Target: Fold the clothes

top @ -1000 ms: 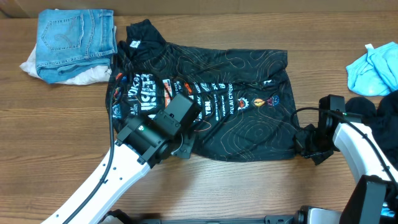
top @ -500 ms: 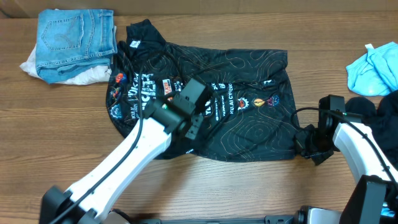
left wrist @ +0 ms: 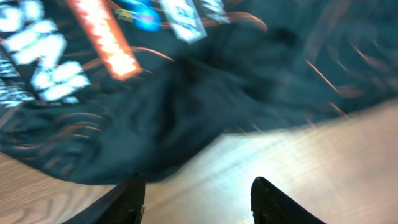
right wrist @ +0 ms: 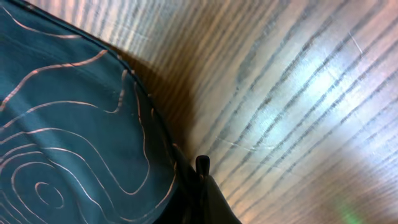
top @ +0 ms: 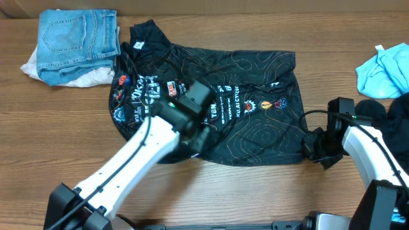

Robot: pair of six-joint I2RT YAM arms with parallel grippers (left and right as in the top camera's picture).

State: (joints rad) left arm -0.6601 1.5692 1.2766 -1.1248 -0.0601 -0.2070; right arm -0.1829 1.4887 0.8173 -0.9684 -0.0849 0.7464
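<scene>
- Within the last second the left gripper point(left wrist: 196, 190) came lower over the jersey point(top: 255, 128) and let go. Its fingers are now apart and empty, near the hem.
- The jersey lies spread in the middle of the table point(top: 57, 128).
- The right gripper point(right wrist: 202, 171) is closed at the lower right corner and seems to pinch the hem.
- Risk: a pull from the right arm alone could drag and wrinkle the loose jersey.
- The left wrist view is blurred, and the left arm hides the cloth under it.

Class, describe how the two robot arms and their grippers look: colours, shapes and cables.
Both the left arm and right arm have smooth white tubular links ending in boxy black wrist housings, with thin black cables running along them. The left gripper has two dark, rounded fingers; the right gripper has slim black fingers.
</scene>
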